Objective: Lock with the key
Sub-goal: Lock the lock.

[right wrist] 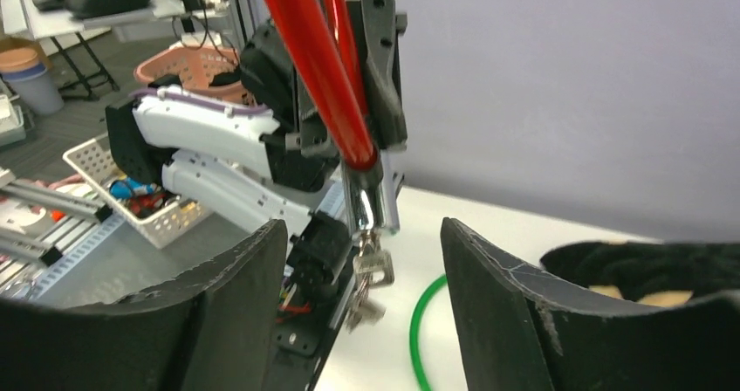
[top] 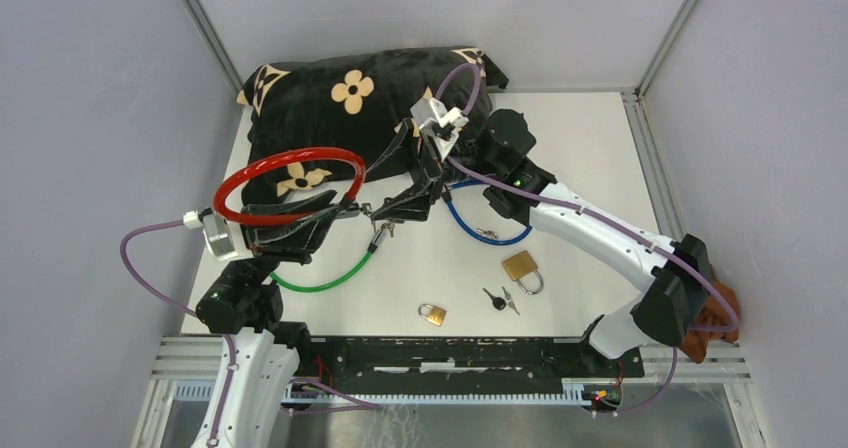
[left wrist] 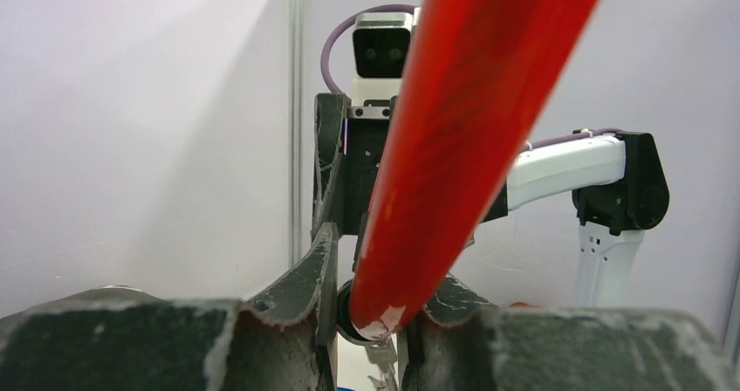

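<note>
- The right gripper [right wrist: 362,234] stands wide open and holds nothing. Its two fingers [right wrist: 244,304] flank a gap, and neither touches metal.
- In that gap, straight ahead of the right wrist camera, hangs the barrel [right wrist: 371,201] of the red lock [top: 290,152]. The keys [right wrist: 373,267] dangle from its lower end.
- The barrel's long axis runs up and down in the right wrist view. The cable enters at the top and one key appears to sit in the bottom, though the slot itself is too small to make out.
- The left gripper [left wrist: 375,297] is closed on the red cable just above the barrel and carries the loop off the table [top: 590,178].
- The two grippers face each other near the table's middle, with the barrel between them. The right one is the free one and the nearer to the keys.
- My judgement is that the next move depends on this: the keys lie just ahead of and between the right fingers, so the fingers should close on the key head and turn it about the barrel's axis while the left arm holds the lock steady.
- The loose bunch may swing or slip out of the pinch.
- A green lock [top: 322,283], a blue lock [top: 490,236] and two padlocks [top: 520,266] lie apart on the table, untouched.
</note>
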Tool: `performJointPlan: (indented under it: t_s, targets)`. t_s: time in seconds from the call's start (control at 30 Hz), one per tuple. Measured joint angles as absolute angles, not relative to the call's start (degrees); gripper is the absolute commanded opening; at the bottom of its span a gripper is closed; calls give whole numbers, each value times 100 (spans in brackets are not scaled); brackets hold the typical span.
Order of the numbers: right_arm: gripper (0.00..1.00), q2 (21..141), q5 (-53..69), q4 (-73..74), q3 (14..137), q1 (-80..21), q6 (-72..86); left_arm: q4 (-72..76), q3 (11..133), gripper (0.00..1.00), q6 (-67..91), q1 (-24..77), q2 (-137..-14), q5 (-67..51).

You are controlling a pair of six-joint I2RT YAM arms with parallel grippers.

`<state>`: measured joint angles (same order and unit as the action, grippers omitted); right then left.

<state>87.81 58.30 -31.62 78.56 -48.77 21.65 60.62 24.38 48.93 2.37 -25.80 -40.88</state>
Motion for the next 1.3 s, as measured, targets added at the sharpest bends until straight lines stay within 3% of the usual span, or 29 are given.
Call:
performJointPlan:
  t_s: [0.2,0.47,0.5,0.63,0.73,0.97,1.3]
  targets:
    - [62,8702,5951,-1885,7865,-4838,1660,6062,2438,2,4893,237,-2580,-4084]
    - [56,9017,5955,-1363,8062,-4917,1592,6060,2438,2,4895,237,-2580,-4080]
    - [53,9030,5959,-1343,8095,-4930,1584,6060,2438,2,4895,237,-2580,-4080]
    - [20,9059,5983,-1299,8211,-4956,1516,6060,2438,2,4895,237,-2580,-4075]
    - [2,9061,6012,-1251,8237,-4978,1461,6058,2438,2,4899,237,-2580,-4064]
    - [0,9017,5618,-1057,8243,-5037,1087,5782,2436,2,5100,237,-2582,-3791]
    - [0,8029,2602,-1800,6960,-5900,-521,5269,2375,2,5704,237,-2580,-3234]
